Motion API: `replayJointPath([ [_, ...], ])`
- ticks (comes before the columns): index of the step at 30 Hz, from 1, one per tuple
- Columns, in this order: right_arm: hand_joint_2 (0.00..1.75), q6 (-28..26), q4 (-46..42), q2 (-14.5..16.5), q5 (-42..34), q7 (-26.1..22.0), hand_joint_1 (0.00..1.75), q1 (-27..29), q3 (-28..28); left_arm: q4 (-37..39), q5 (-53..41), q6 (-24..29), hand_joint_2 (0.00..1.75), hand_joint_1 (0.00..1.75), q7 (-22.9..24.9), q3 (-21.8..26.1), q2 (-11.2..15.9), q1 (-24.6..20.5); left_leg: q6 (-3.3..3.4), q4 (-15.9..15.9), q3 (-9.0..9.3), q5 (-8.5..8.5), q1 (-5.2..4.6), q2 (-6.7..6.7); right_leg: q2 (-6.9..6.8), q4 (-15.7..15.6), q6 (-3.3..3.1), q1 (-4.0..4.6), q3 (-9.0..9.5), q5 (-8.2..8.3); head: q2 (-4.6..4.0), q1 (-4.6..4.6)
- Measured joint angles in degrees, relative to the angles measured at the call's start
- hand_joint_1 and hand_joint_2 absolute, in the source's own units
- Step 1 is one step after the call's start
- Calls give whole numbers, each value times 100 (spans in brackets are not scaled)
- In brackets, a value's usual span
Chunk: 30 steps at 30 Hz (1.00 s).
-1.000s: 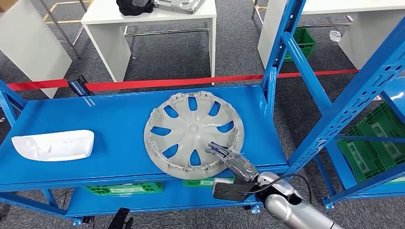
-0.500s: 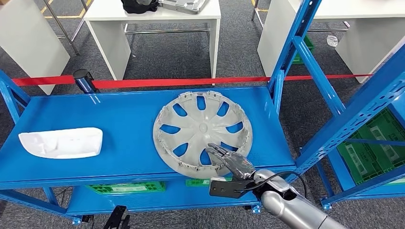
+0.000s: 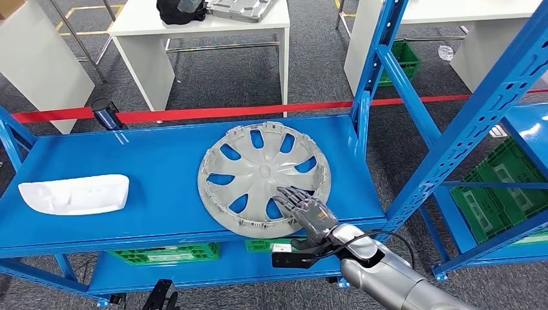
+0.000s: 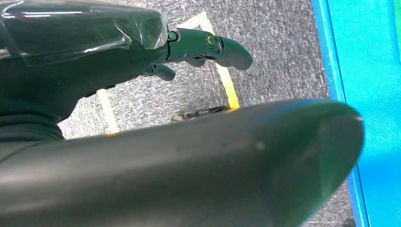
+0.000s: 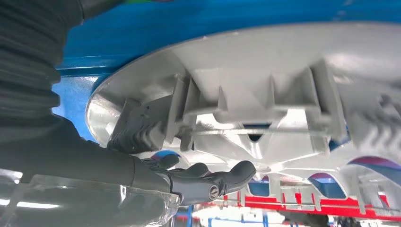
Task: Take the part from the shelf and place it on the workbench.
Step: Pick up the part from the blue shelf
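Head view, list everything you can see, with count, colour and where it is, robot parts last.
Hubcap: one, grey, on the rack's top shelf, right of centre, near edge overhanging.
White part: one, white, left end of that shelf.
Rack: one, blue, in front of the robot.
Barrier tape: one, red, behind the rack.
Tables: several, white, beyond the tape.
Crates: several, green, under the shelf and to the right.
Right hand: one, dark grey, over the hubcap's near edge, fingers on top, thumb under the rim.
Left hand: one, dark, hanging over the floor, holding nothing.

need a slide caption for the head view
Right hand reaching over the near rim of a grey wheel cover on the blue shelf.
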Motion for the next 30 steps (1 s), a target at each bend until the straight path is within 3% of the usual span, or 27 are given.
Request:
replayJointPath([
  [1, 175, -61, 104, 26, 108, -8, 164, -24, 22, 3, 22, 4, 0, 0, -4, -4, 4, 2, -16, 165, -67, -27, 13, 1, 1, 2, 4, -1, -2, 2, 0, -1],
  [2, 175, -105, 202, 49, 186, -25, 175, -56, 37, 5, 39, 7, 0, 0, -10, -7, 10, 1, -24, 73, -11, 66, 27, 1, 3, 2, 10, -4, 1, 6, 0, -1],
  [4, 175, -160, 399, 91, 275, -66, 175, -133, 57, 7, 71, 11, 0, 0, -27, -8, 25, -8, -24, -674, 396, 418, 56, 3, 12, 2, 36, -12, 11, 20, 0, -2],
  [6, 175, -181, 559, 116, 297, -94, 175, -199, 69, 7, 80, 12, 0, 0, -43, -9, 40, -25, 15, -1343, 737, 631, 54, 0, 33, -1, 88, 15, 19, 30, 0, 8],
  [10, 175, -246, 776, 119, 312, -104, 175, -255, 73, 7, 114, 11, 0, 0, -75, -8, 59, -49, 208, -1535, 796, 698, 17, 20, 72, -38, 232, 17, 4, 56, 0, 36],
  [12, 175, -269, 853, 108, 315, -104, 175, -281, 66, 7, 127, 9, 0, 0, -82, -9, 64, -61, 307, -1590, 797, 793, 23, 52, 69, 291, 210, 11, -159, -154, 0, 53],
  [14, 175, -275, 910, 105, 318, -104, 175, -309, 62, 7, 134, 5, 0, 0, -84, -8, 69, -67, 366, -1599, 720, 861, -3, 85, 62, 1057, 143, 8, -494, -557, 0, 66],
  [16, 175, -279, 947, 107, 317, -103, 175, -332, 57, 8, 138, 1, 0, 0, -84, -8, 73, -68, 384, -1594, 631, 921, -36, 102, 61, 1615, 146, 9, -701, -790, 0, 66],
  [17, 175, -281, 965, 108, 315, -103, 175, -349, 53, 9, 139, 0, 0, 0, -84, -9, 74, -68, 383, -1591, 596, 950, -48, 101, 61, 1580, 172, 11, -636, -778, 0, 67],
  [19, 175, -282, 1000, 113, 311, -102, 175, -391, 47, 9, 140, -3, 0, 0, -84, -10, 73, -69, 364, -1573, 542, 1000, -63, 83, 60, 886, 212, 24, -172, -586, 0, 68],
  [21, 175, -282, 1025, 121, 312, -107, 175, -444, 43, 7, 145, -5, 0, 0, -84, -10, 66, -74, 322, -1523, 486, 1028, -92, 53, 63, 151, 171, 58, 253, -417, 0, 60],
  [22, 175, -282, 1035, 128, 315, -113, 175, -462, 42, 5, 150, -6, 0, 0, -85, -10, 63, -76, 291, -1506, 464, 1042, -96, 36, 62, -19, 131, 77, 337, -381, 0, 55],
  [26, 175, -285, 1078, 167, 327, -150, 175, -496, 43, 4, 171, -12, 0, 0, -98, -11, 68, -71, 157, -1424, 387, 1026, -57, -9, 29, -103, 15, 75, 365, -268, 0, 43],
  [28, 175, -291, 1082, 187, 331, -156, 175, -506, 44, 5, 175, -11, 0, 0, -107, -14, 73, -70, 95, -934, 169, 721, -27, -10, 13, -119, -8, 36, 385, -227, 0, 32],
  [30, 175, -300, 1082, 196, 336, -160, 175, -504, 44, 7, 179, -8, 0, 0, -110, -15, 77, -62, 34, -172, -157, 368, 8, -5, 6, -115, -17, 28, 371, -221, 0, 25],
])
